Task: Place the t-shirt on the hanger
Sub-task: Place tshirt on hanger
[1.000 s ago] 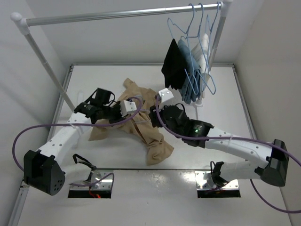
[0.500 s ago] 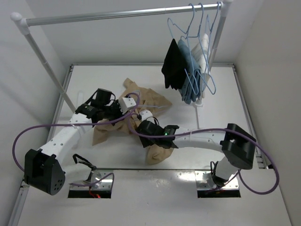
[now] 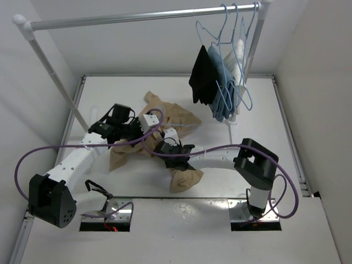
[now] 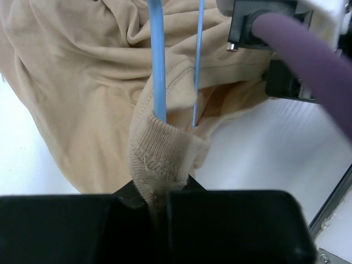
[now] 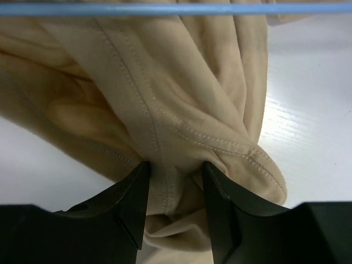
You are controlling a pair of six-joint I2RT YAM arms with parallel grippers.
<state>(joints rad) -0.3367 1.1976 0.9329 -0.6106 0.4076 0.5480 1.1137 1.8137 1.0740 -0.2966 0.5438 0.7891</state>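
T-shirt (image 3: 179, 116), tan and crumpled, lies on the table (image 3: 253, 121), near its middle. Left gripper (image 4: 159, 199) is pinched on its ribbed neck band, where the light-blue hanger (image 4: 158, 66) threads into the opening (two wire strands show). Right gripper (image 5: 175, 179) is closing on a stitched fold of the same cloth, with hanger wire crossing beyond it

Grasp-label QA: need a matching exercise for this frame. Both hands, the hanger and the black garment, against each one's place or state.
1. left hand
2. right hand
3. hanger
4. black garment

A. hanging off the rail
B. shut on the ribbed collar of the t-shirt
C. closing on a stitched seam fold
D. light-blue wire lying against the collar

Pairs: 1-B, 2-C, 3-D, 4-A
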